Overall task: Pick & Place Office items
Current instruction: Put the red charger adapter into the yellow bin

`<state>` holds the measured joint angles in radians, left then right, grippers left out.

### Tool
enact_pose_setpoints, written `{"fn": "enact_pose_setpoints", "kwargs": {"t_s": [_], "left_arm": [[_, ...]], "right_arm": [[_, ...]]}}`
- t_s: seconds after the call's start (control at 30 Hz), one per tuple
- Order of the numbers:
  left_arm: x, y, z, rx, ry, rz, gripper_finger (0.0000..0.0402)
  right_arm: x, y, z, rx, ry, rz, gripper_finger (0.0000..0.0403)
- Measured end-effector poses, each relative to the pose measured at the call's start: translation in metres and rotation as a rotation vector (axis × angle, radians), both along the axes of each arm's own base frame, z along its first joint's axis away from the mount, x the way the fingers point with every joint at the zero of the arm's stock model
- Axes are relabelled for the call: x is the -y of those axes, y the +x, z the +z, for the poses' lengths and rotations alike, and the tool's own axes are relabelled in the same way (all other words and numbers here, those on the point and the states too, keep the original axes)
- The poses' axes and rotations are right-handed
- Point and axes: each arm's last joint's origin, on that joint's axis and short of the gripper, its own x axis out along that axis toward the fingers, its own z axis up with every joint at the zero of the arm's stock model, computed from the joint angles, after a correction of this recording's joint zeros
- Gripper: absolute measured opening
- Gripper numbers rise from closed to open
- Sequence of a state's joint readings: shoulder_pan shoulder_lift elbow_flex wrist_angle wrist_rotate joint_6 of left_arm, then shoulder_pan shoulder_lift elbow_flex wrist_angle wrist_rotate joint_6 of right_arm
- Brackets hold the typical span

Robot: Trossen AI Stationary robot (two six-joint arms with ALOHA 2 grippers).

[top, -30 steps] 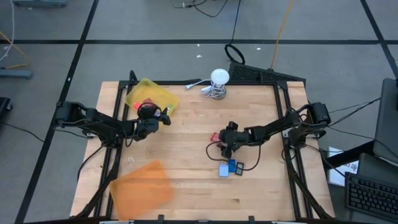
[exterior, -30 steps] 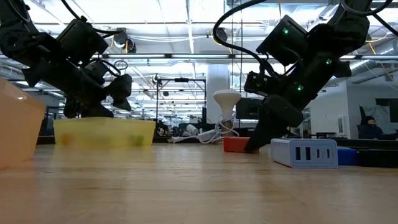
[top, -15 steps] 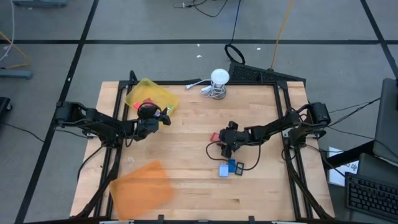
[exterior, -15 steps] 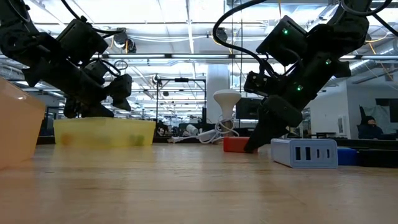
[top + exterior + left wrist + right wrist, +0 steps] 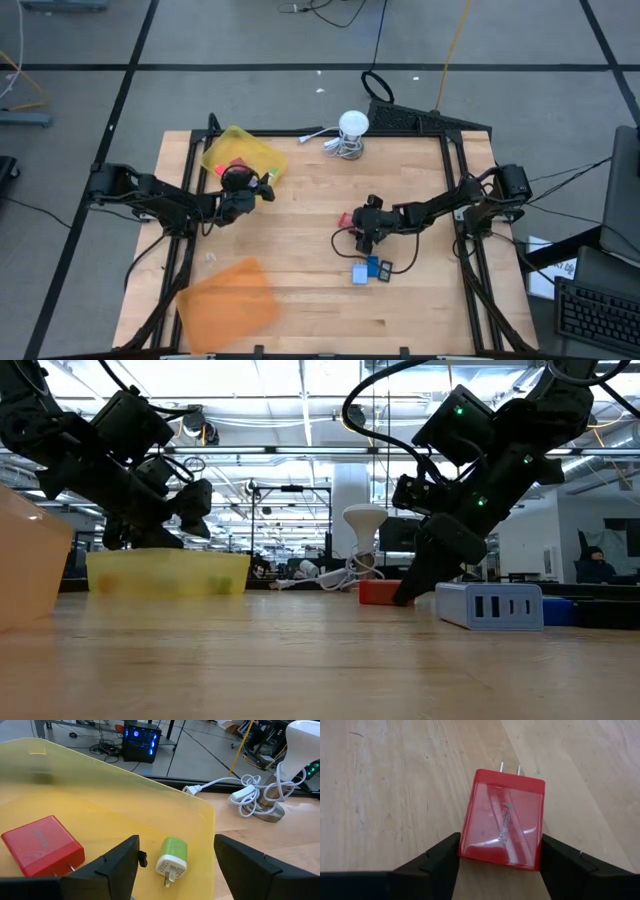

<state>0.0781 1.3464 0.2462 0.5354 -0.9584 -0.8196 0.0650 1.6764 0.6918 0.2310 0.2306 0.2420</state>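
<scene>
The right claw has closed since the earlier frames; both arms hold their poses. Left claw [image 5: 175, 870] hangs wide open and empty over the yellow tray [image 5: 243, 152], where a red charger [image 5: 42, 851] and green plug [image 5: 171, 859] lie. Right claw [image 5: 500, 865] straddles a red block [image 5: 503, 825] on the counter [image 5: 300, 250], fingers pressed against it, gripping. Blue pieces [image 5: 372, 268] wait nearby; the grasp is already made.

A red charger block [image 5: 502, 820] with two prongs lies flat on the desk near the middle of the high view. A small cluster — grey multi-port hub [image 5: 489, 606], blue pieces [image 5: 376, 266] — sits just below it. Upper left, another red charger [image 5: 42, 851] and a green plug [image 5: 171, 857] lie together.
</scene>
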Motion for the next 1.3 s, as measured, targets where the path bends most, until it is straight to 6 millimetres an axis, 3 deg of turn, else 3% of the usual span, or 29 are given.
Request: {"fn": "enact_pose_setpoints", "kwargs": {"t_s": [0.53, 0.87, 1.1, 1.3], "left_arm": [[0.000, 0.000, 0.000, -0.001, 0.000, 0.000, 0.0246], [0.000, 0.000, 0.000, -0.004, -0.008, -0.018, 0.0259], [0.001, 0.002, 0.000, 0.006, -0.028, -0.051, 0.0248], [0.003, 0.008, 0.005, 0.043, -0.050, -0.189, 0.0241]], "right_arm": [[-0.001, 0.000, 0.001, -0.010, -0.050, 0.058, 0.0221], [-0.009, -0.008, 0.030, 0.043, -0.105, 0.141, 0.0220], [-0.013, -0.019, 0.050, 0.064, -0.104, 0.159, 0.0225], [-0.013, -0.024, 0.061, 0.091, -0.103, 0.161, 0.0219]]}}
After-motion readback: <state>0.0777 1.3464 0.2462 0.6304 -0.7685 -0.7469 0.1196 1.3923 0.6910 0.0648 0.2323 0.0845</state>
